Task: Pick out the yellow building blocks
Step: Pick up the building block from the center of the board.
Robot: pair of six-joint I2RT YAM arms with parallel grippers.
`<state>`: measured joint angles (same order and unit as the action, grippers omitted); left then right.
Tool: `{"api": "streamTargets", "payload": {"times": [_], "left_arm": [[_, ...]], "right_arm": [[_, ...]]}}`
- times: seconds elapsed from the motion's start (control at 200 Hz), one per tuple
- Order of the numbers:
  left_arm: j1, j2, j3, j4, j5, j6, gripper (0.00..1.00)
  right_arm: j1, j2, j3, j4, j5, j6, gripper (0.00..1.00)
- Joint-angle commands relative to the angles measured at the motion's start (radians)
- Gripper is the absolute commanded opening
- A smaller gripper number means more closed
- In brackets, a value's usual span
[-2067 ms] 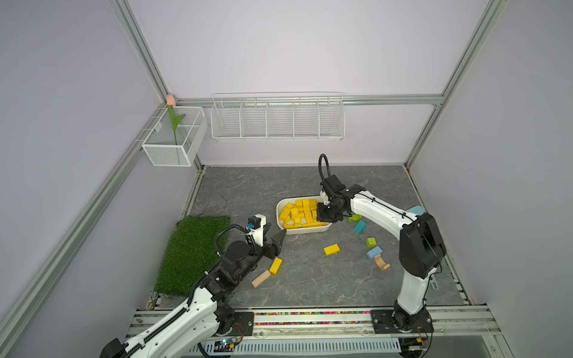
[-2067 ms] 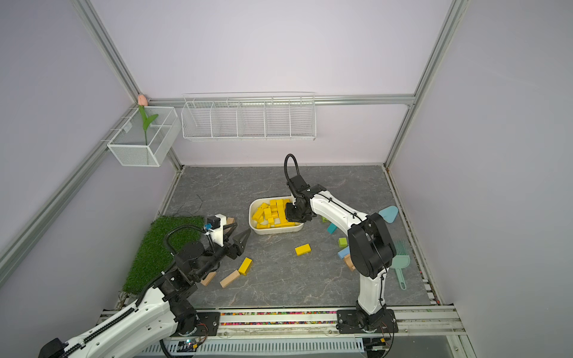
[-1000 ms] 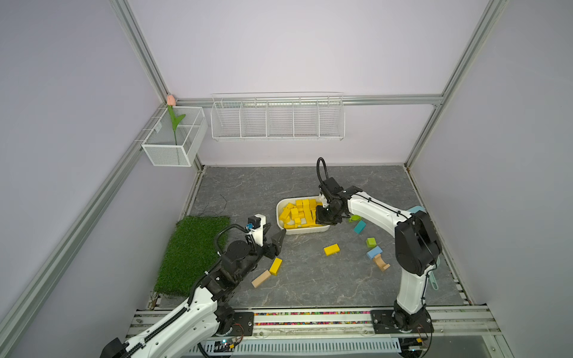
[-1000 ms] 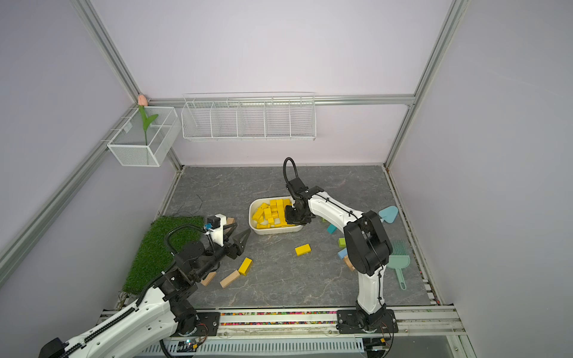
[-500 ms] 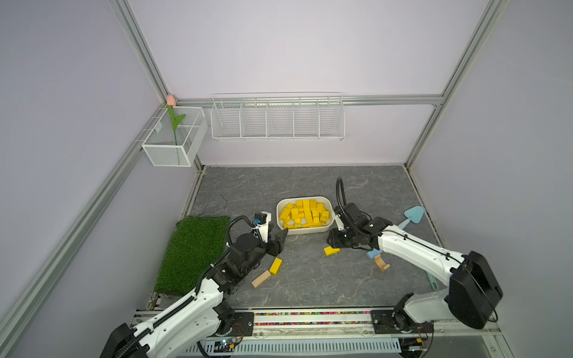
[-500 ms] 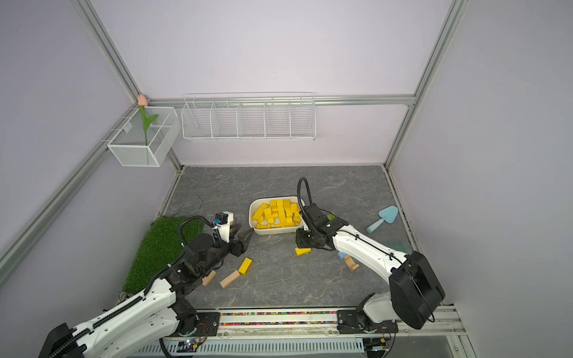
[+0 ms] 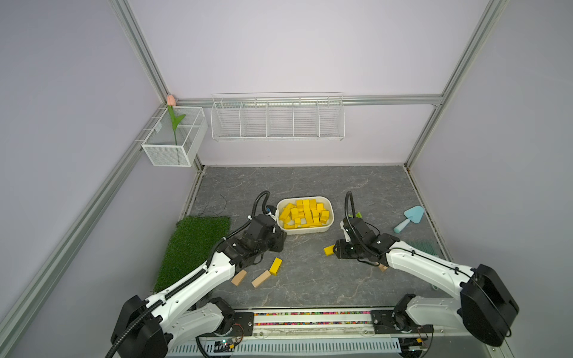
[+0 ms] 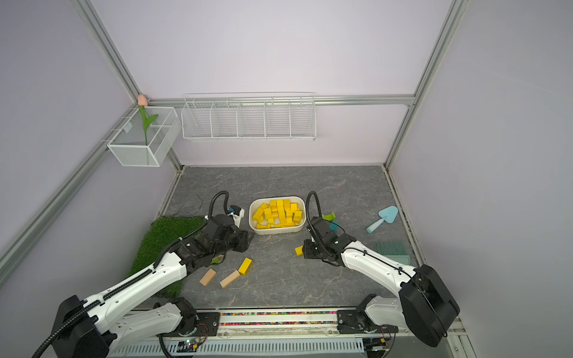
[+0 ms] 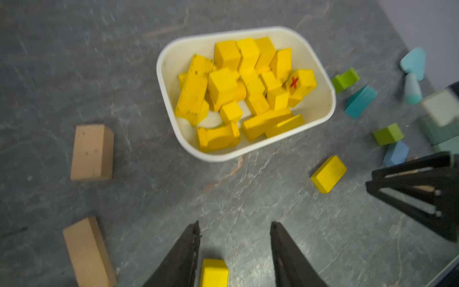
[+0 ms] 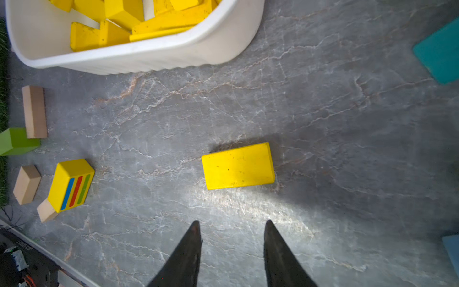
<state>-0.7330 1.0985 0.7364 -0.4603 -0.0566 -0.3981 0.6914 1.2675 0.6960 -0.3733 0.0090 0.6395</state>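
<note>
A white tub (image 7: 331, 220) (image 8: 302, 227) in the middle of the floor holds several yellow building blocks (image 7: 305, 212) (image 9: 248, 82). A striped yellow block (image 7: 275, 266) (image 10: 72, 185) lies loose in front of the tub. It shows low between the fingers of my left gripper (image 9: 234, 223) (image 7: 280, 241), which is open. It is narrower than the gap. A second loose yellow block (image 10: 238, 165) (image 7: 329, 250) lies flat just ahead of my right gripper (image 10: 232, 222) (image 8: 305, 249). That gripper is open and empty, with its tips apart from the block.
Two tan blocks (image 7: 238, 276) (image 7: 261, 278) lie beside the striped yellow one. A grass mat (image 7: 192, 245) covers the left side. Green and blue blocks (image 9: 387, 134) (image 9: 360, 100) are scattered right of the tub. A teal trowel (image 7: 409, 218) and a comb (image 8: 392, 248) lie far right.
My right arm has left the tub and swung forward and down to the loose yellow block. My left gripper has moved down and its jaws have narrowed.
</note>
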Motion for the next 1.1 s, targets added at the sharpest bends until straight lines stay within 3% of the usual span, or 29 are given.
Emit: {"api": "streamTargets", "payload": {"times": [0.0, 0.175, 0.305, 0.405, 0.54, 0.55, 0.56, 0.575, 0.595, 0.96, 1.095], "left_arm": [[0.006, 0.031, 0.0, -0.179, 0.055, -0.084, 0.48], [-0.01, 0.009, -0.021, -0.231, 0.106, -0.168, 0.51], [-0.022, -0.013, -0.029, -0.245, 0.141, -0.212, 0.56], [-0.022, 0.034, -0.006, -0.295, 0.125, -0.214, 0.56], [-0.023, 0.135, 0.027, -0.325, 0.152, -0.211, 0.57], [-0.024, 0.141, 0.027, -0.325, 0.154, -0.212, 0.59], [-0.025, 0.147, 0.027, -0.324, 0.158, -0.213, 0.66], [-0.026, 0.158, 0.028, -0.324, 0.161, -0.211, 0.93], [-0.03, 0.169, 0.027, -0.324, 0.164, -0.209, 1.0], [-0.057, 0.235, -0.011, -0.289, 0.105, -0.25, 1.0], [-0.057, 0.276, 0.016, -0.278, 0.093, -0.224, 0.82]], "right_arm": [[-0.003, -0.036, -0.03, 0.025, 0.018, 0.024, 0.43], [-0.007, -0.04, -0.018, -0.009, 0.012, 0.022, 0.45], [-0.013, 0.069, 0.053, -0.109, 0.002, 0.059, 0.5], [-0.012, 0.148, 0.067, -0.086, -0.048, 0.092, 0.49], [-0.013, 0.149, 0.056, -0.058, -0.041, 0.1, 0.49], [-0.013, 0.145, 0.055, -0.058, -0.036, 0.1, 0.49], [-0.013, 0.142, 0.053, -0.058, -0.033, 0.1, 0.49], [-0.013, 0.138, 0.05, -0.056, -0.03, 0.1, 0.49], [-0.014, 0.132, 0.044, -0.053, -0.028, 0.101, 0.49], [-0.036, 0.054, -0.052, 0.029, -0.041, 0.124, 0.5], [-0.036, 0.036, -0.072, 0.046, -0.049, 0.124, 0.5]]}}
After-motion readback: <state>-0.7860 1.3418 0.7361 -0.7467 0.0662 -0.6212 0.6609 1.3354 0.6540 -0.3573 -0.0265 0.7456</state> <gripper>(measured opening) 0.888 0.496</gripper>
